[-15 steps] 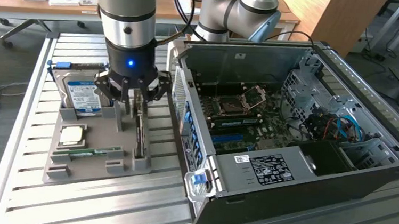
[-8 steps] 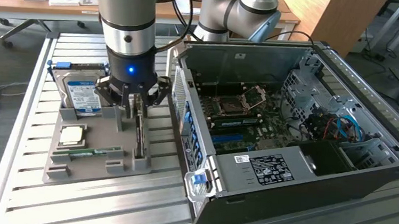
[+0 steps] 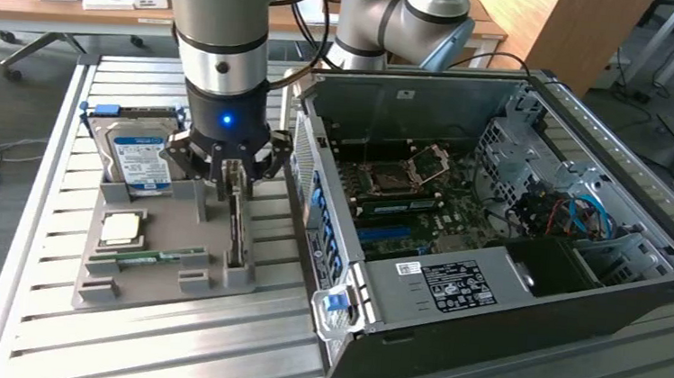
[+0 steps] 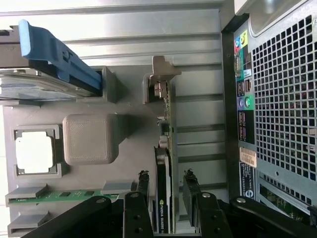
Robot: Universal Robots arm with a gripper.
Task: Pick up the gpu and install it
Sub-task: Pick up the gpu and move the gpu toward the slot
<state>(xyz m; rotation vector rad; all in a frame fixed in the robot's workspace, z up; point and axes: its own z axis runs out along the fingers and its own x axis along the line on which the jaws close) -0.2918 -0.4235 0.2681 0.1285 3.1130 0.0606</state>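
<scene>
On the near part of the slatted metal surface (image 3: pixel 120 343) sits a grey tray (image 3: pixel 184 222). At its near end a RAM stick (image 3: pixel 145 258) stands upright in a slot, and just behind it is a CPU (image 3: pixel 124 228) in its square pocket. Along the tray's edge on the exterior view's right, the gpu (image 3: pixel 237 231) stands on its long edge in a narrow slot, upright.

The gripper (image 3: pixel 235 185) hangs right over the gpu. In the wrist view the gripper (image 4: pixel 166 181) is open: its fingers (image 4: pixel 142 186) stand one on each side of the gpu (image 4: pixel 163 163), with a gap showing on both sides, so the card is straddled, not clamped. The card is seated in the tray.

Behind the gripper, a hard drive (image 3: pixel 137 157) with a blue-white label stands at the tray's far end. To the exterior view's right lies the open case (image 3: pixel 457 343), its motherboard (image 3: pixel 404 190) exposed. Farthest back is a desk (image 3: pixel 87 7) with small boxes.
</scene>
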